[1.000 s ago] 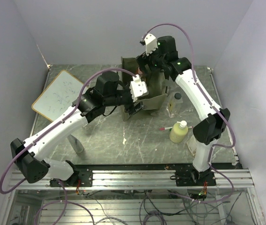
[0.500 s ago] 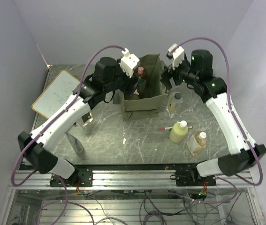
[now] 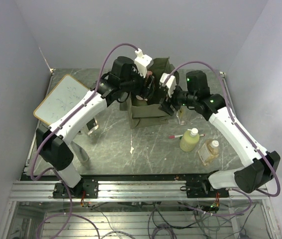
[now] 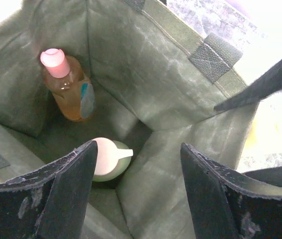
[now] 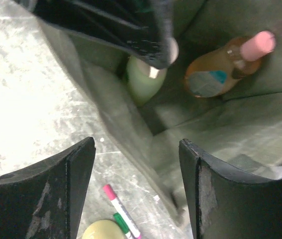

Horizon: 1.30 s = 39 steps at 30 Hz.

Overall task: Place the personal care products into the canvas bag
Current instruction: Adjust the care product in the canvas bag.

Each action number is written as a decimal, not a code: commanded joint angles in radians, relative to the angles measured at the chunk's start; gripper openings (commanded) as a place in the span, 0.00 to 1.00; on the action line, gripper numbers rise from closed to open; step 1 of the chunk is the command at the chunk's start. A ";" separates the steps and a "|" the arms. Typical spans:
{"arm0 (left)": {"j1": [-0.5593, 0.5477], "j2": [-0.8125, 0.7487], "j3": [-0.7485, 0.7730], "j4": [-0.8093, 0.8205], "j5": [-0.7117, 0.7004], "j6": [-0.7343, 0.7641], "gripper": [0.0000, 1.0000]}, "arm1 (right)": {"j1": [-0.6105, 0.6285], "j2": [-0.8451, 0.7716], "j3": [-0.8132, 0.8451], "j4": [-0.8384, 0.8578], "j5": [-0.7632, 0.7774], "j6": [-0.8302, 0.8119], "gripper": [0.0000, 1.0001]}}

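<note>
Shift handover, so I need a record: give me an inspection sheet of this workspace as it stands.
Surface: grey marbled table, with a small white scrap on it.
Job's things: canvas bag upright and open, holding an orange bottle and a yellow-green bottle. Outside it are a second yellow-green bottle, an amber bottle and a grey tube.
Clutter: pen, whiteboard.
Pincers: left pincer open over the bag's mouth; right pincer open above the bag's side wall; both empty.
Cables: purple cables loop above both arms; loose wiring below the front rail.
Surroundings: plain pale walls; nothing else seen.
</note>
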 commanded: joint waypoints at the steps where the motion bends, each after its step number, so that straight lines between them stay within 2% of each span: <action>1: 0.005 0.042 0.042 -0.022 0.053 -0.038 0.77 | 0.035 0.007 -0.053 0.046 -0.039 -0.057 0.64; 4: 0.005 0.044 0.018 -0.021 0.057 -0.019 0.75 | 0.086 -0.011 -0.099 0.046 -0.032 -0.094 0.56; 9: 0.006 0.029 -0.045 -0.035 0.022 0.022 0.74 | 0.154 -0.048 -0.203 0.075 0.001 -0.166 0.31; 12: 0.005 0.021 -0.079 -0.037 0.017 0.047 0.75 | 0.163 -0.044 -0.235 0.096 0.000 -0.158 0.24; 15: 0.005 0.026 -0.099 -0.037 -0.003 0.056 0.76 | 0.167 -0.033 -0.251 0.118 0.003 -0.147 0.23; 19: 0.005 0.043 -0.091 -0.033 -0.048 0.082 0.86 | 0.168 -0.011 -0.236 0.132 0.009 -0.125 0.21; 23: 0.005 0.085 -0.045 -0.073 -0.066 0.110 0.89 | 0.168 0.007 -0.200 0.118 0.017 -0.113 0.21; 28: 0.011 0.141 0.048 -0.196 -0.014 0.218 0.90 | 0.168 0.023 -0.158 0.104 0.032 -0.096 0.20; 35: 0.089 0.230 0.171 -0.383 0.107 0.417 0.91 | 0.168 0.033 -0.131 0.085 0.045 -0.087 0.20; 39: 0.106 0.274 0.211 -0.408 0.142 0.485 0.92 | 0.168 0.028 -0.133 0.076 0.050 -0.088 0.20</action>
